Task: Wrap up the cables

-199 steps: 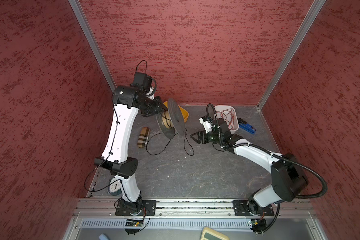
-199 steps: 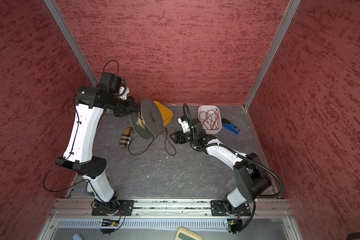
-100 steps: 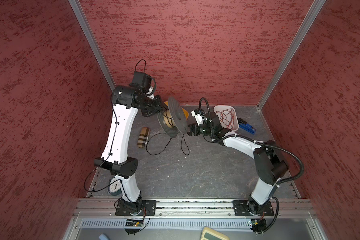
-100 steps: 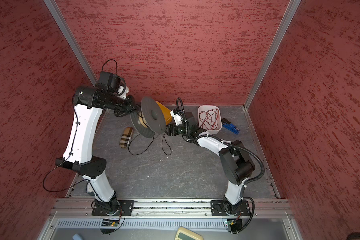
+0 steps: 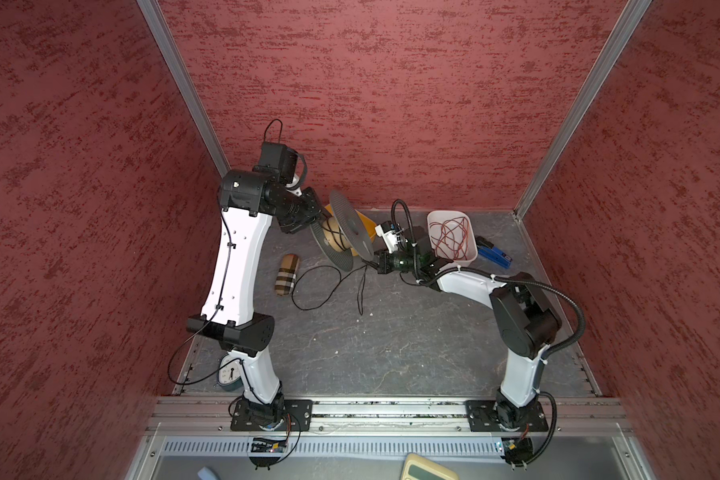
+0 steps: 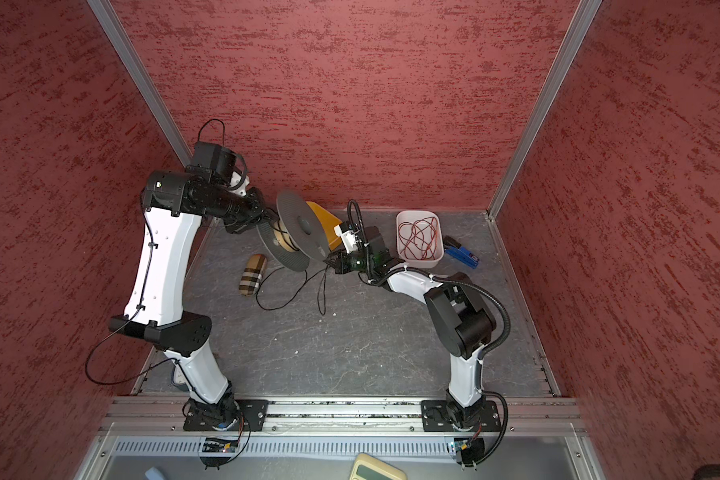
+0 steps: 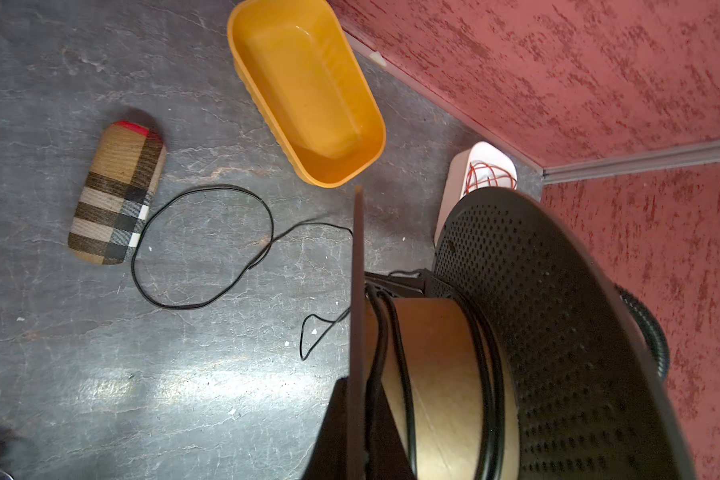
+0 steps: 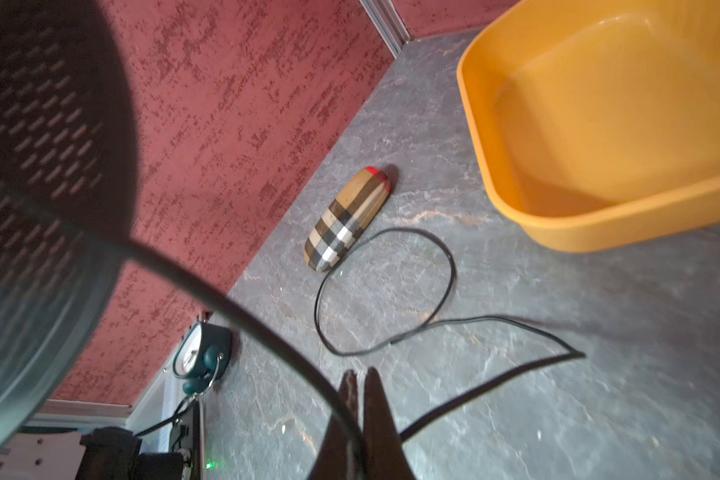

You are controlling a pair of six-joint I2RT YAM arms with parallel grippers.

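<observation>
**Rail** [image 5: 391, 409]: aluminium, at the front edge; both arm bases are bolted to it on black plates.
**Clock** [image 5: 228, 375]: round white face, teal body, beside the left base.
**Left arm**: white shells and black joints. It stands tall, with the wrist bent inward near the back wall. The left gripper [image 5: 320, 220] is clenched on one flange's rim and holds the spool [image 5: 348, 226] tilted, clear of the floor.
**Right arm**: elbow low, forearm stretched inward and back. The right gripper [image 5: 373, 262] is pinched tight on the cable [image 7: 213, 188], just under the spool.
**Floor** [image 5: 391, 353]: grey, matte, slate-veined.
**Cable**: thin, black and limp. A few turns sit on the spool's core. It then drops through the right jaws, and the rest lies in a loose loop on the floor, just beside the case.
**Case** [image 5: 287, 275]: plaid fabric, oblong with rounded ends, one tip red.
**Spool**: two dark perforated discs on a brown cardboard core [image 7: 437, 374].
**Orange tub** [image 7: 308, 83]: smooth plastic, rounded rectangle, behind the spool.
**White tub** [image 5: 433, 217]: plastic, holding tangled red wires [image 5: 449, 237].
**Blue tool** [image 5: 493, 255]: beside the white tub.
**Walls** [image 5: 371, 104]: red, rough plaster, with aluminium corner strips.
</observation>
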